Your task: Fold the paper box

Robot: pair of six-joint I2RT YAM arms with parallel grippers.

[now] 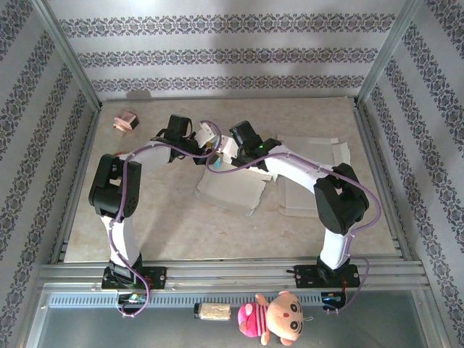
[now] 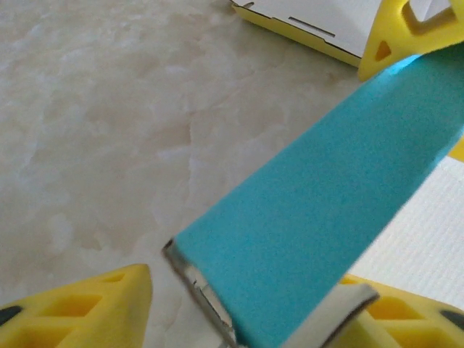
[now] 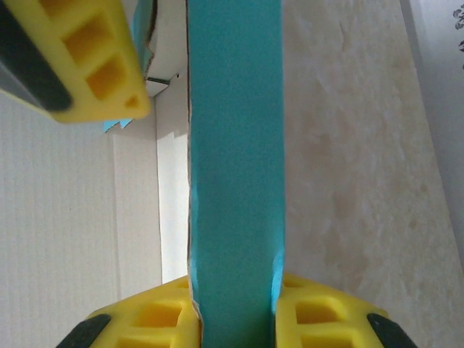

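The paper box [image 1: 232, 190] lies far-centre on the table [image 1: 167, 232], light creasable card (thin, by the look) best taken at an edge; the right tool [image 3: 235, 304] pinches its teal flap [image 3: 235, 145], while the left tool [image 2: 250, 290] straddles it unclenched.

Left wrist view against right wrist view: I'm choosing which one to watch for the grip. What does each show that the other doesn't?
Left wrist: the left gripper with jaws straddling the teal flap, a gap on one side; a yellow-edged white panel. Right wrist: the right gripper with jaws closed on that flap; the wall. Both: flap, white cardboard, table.
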